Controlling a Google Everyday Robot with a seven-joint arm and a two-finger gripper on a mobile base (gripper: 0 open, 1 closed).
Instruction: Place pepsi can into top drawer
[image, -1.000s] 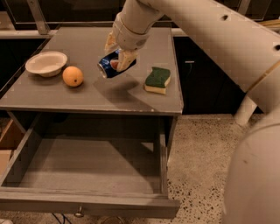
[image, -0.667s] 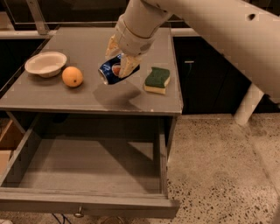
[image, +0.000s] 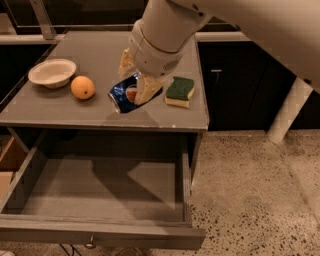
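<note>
— Grey tabletop (image: 95, 45) bears bowl (image: 52, 72), orange (image: 82, 87), sponge (image: 180, 91); where's the pepsi can (image: 121, 96)?
— Tilted, pinched in the gripper (image: 137, 82) above the table's front edge; mid-carry, I judge; next it needs to move forward, then lower into the open top drawer (image: 105, 189).

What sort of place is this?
Probably a kitchen or break room, though not certain. A grey counter with an open top drawer carries a bowl, an orange and a sponge; dark cabinets stand behind. The hand holds the pepsi can above the counter.
</note>
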